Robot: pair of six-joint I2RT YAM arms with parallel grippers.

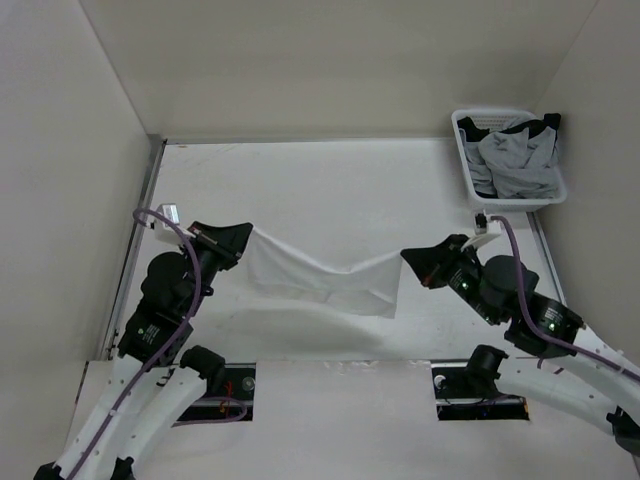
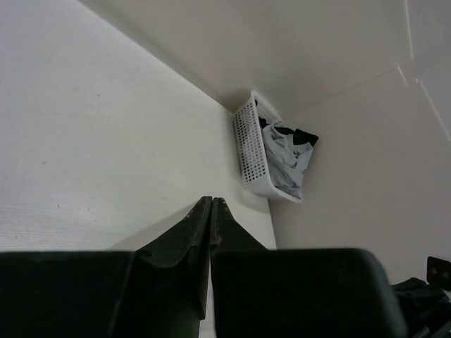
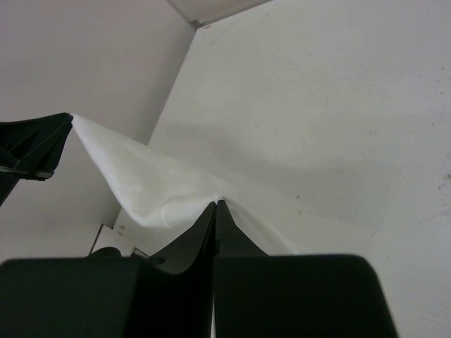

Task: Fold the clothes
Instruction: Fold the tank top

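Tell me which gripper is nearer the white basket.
Right. The right gripper, shut on the white garment, is just nearside of the basket; the left gripper holds the garment's other end, much farther left.

The top view looks down from high behind the near edge over the white surface [image 1: 330, 180], to the white slatted plastic basket [image 1: 462, 140] at its far right. The left wrist view sits low behind the left arm's black fingers [image 2: 187, 236], facing that same basket; the right wrist view, close over the right arm's black fingers [image 3: 197, 236], shares the thin white fabric garment [image 3: 141, 183] with the top view.
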